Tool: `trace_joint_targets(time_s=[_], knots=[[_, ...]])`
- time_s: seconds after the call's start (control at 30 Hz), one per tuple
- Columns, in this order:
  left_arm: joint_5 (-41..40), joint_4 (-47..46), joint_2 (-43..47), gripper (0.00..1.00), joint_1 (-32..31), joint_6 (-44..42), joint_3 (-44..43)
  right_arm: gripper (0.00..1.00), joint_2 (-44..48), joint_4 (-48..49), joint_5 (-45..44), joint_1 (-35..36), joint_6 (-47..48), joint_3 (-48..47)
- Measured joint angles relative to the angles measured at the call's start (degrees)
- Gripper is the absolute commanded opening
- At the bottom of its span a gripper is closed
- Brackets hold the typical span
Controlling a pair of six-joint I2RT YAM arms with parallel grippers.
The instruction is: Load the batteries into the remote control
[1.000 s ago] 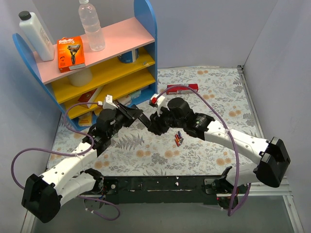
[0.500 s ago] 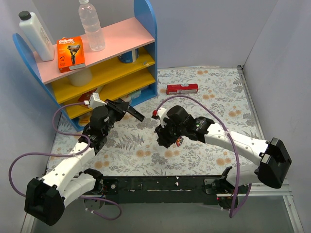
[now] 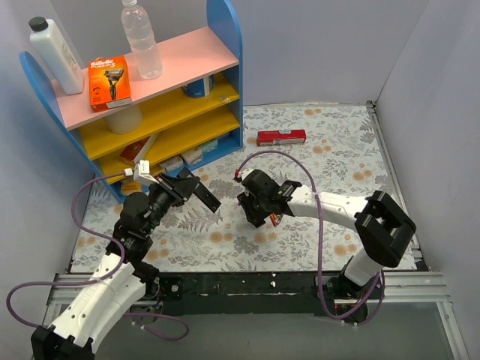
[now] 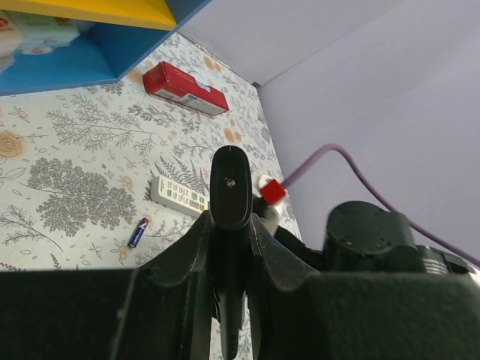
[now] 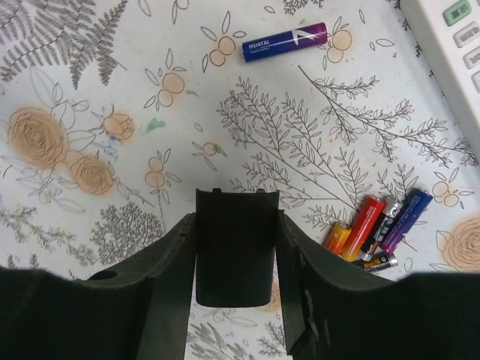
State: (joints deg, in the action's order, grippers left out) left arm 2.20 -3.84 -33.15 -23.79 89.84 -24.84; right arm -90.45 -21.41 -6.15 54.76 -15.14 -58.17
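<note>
Between the jaws of the right gripper (image 5: 235, 221) a dark flat cover (image 5: 236, 259) is being gripped; just to its right the batteries (image 5: 373, 234) are lying clustered on the mat (image 5: 75, 45), one blue-purple cell (image 5: 285, 41) farther ahead, near the remote control (image 5: 457, 45). The left gripper (image 4: 229, 196) is being held nearly closed.

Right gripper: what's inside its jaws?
A dark rectangular plastic cover, gripped between the fingers of the right gripper. The patch of floral mat beneath it is hidden.
</note>
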Motion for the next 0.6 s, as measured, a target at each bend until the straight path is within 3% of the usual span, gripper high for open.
trace_joint_targets(time_s=[0.1, 0.43, 0.6], knots=[[1.5, 0.8, 2.2, 0.00, 0.0, -0.9, 0.2, 0.38, -2.6, 1.2, -1.1, 0.0, -1.4, 0.0], [4.4, 2.3, 5.3, 0.00, 0.0, -3.4, 0.4, 0.63, -6.8, 2.3, -4.1, 0.7, -4.9, 0.0], [5.0, 2.6, 5.9, 0.00, 0.0, -3.3, 2.0, 0.69, -6.8, 2.0, -4.5, 1.3, -5.8, 0.0]])
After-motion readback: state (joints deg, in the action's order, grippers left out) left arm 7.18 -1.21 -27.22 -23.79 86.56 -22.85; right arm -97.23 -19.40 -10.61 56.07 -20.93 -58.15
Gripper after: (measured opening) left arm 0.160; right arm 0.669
